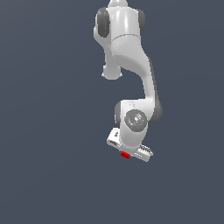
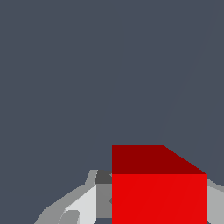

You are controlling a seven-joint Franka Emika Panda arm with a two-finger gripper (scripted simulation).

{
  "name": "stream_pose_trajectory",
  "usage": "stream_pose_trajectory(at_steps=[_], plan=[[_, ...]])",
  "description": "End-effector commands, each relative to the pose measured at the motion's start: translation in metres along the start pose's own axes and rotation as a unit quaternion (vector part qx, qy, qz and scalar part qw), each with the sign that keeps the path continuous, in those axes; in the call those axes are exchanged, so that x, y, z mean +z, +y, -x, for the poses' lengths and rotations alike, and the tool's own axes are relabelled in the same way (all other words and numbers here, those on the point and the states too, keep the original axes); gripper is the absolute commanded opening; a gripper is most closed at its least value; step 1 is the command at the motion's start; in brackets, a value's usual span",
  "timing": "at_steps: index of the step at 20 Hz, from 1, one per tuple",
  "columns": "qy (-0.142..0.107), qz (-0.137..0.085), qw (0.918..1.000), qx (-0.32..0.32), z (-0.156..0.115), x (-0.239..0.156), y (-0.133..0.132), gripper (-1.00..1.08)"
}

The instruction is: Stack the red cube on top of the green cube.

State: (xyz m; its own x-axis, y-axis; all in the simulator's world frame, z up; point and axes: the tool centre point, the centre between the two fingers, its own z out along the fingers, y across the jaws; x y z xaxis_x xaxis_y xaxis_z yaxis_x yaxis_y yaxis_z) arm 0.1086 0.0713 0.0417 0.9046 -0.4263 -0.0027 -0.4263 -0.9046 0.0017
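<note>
The red cube (image 2: 159, 192) fills the space between my gripper's (image 2: 153, 210) two fingers in the wrist view. One finger (image 2: 87, 203) lies against one side face and the other finger (image 2: 215, 205) against the opposite face, so the gripper is shut on it. In the exterior view only a sliver of the red cube (image 1: 125, 155) pokes out from under the white hand (image 1: 130, 146); the gripper's fingers are hidden beneath the hand there. The green cube is out of view in both frames.
The white arm (image 1: 131, 57) reaches down from the top of the exterior view over a plain dark grey-blue surface (image 1: 52, 131). No other object shows.
</note>
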Motion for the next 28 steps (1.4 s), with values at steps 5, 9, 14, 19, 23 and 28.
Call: stream_pose_trajectory(at_steps=[5, 9, 14, 19, 23, 28], plan=[[0.001, -0.001, 1.0, 0.0, 0.0, -0.048, 0.0, -1.0], [0.001, -0.001, 1.0, 0.0, 0.0, -0.068, 0.0, -1.0], [0.001, -0.001, 1.0, 0.0, -0.001, -0.078, 0.0, -1.0], [0.002, -0.001, 1.0, 0.0, -0.001, -0.078, -0.001, -1.0], [0.002, -0.001, 1.0, 0.0, 0.002, -0.076, 0.001, -1.0], [0.002, -0.001, 1.0, 0.0, 0.011, -0.071, 0.005, -1.0]])
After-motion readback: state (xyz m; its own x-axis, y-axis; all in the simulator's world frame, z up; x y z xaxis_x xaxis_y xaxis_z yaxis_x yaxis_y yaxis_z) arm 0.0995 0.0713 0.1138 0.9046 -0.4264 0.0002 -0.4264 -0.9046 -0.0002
